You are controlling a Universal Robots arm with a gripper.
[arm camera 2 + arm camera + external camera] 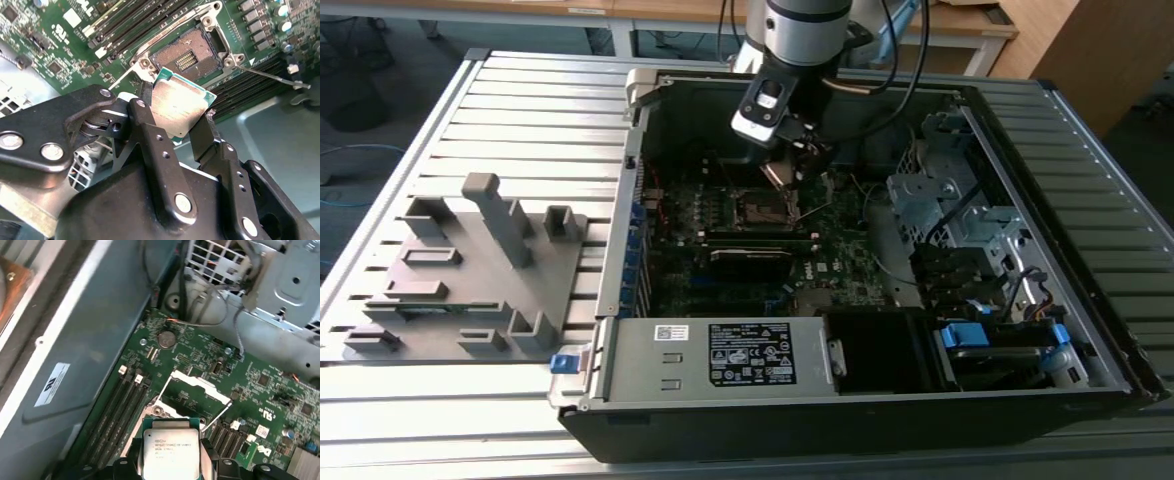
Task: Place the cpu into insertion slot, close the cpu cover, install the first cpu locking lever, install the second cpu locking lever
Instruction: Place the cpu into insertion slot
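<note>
My gripper [786,170] hangs inside the open computer case, shut on the cpu [783,174], just above and behind the insertion slot [766,208]. In the second wrist view the black fingers [143,107] clamp the cpu [181,106] by two opposite edges; it is tilted, close over the bare slot [189,52] with its gold contacts showing. In the first wrist view the cpu [171,451] faces the camera label up. Beyond it the silvery cpu cover [199,384] stands raised open. A thin locking lever [270,75] sticks out, unlatched.
Memory slots [127,25] flank the socket on the green motherboard [841,275]. A grey power box [720,355] fills the case's near side, and drive cages with cables [947,210] sit on the exterior view's right. A grey fixture [467,270] lies on the slatted table outside the case.
</note>
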